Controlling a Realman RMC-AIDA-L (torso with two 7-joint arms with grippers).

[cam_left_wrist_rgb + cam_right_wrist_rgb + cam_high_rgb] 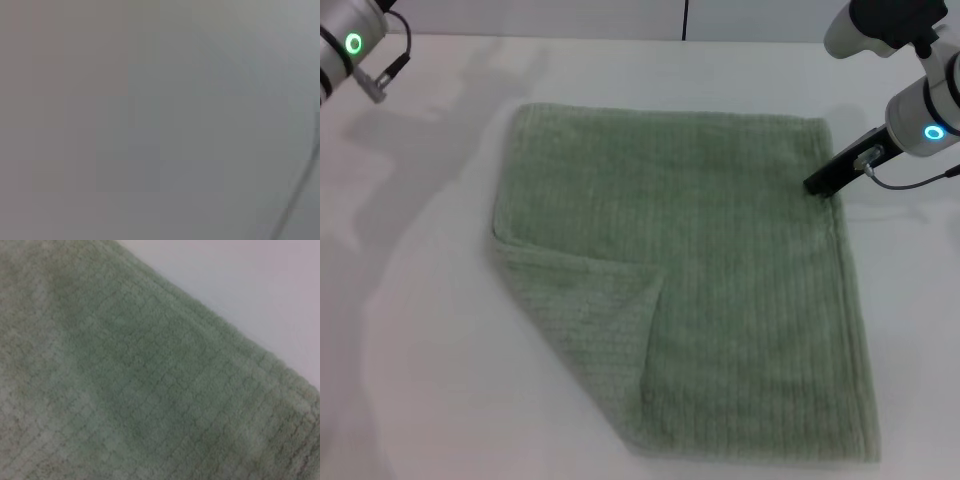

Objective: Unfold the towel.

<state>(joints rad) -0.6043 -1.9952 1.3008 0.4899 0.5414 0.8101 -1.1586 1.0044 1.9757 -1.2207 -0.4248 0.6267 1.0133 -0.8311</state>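
Note:
The pale sage-green towel point(720, 260) lies spread on the white table point(420, 350), with its near-left corner folded over into a triangular flap point(585, 320). My right gripper point(823, 184) is low at the towel's far-right edge, its dark tip touching the hem. The right wrist view shows the ribbed towel point(140, 390) close up with its hemmed edge against the white table point(260, 285). My left arm point(350, 45) is raised at the far left corner, away from the towel; its gripper does not show. The left wrist view shows only a grey blur.
A white wall with a dark vertical seam point(684, 18) stands behind the table. Bare table surface lies left of the towel and beyond its far edge.

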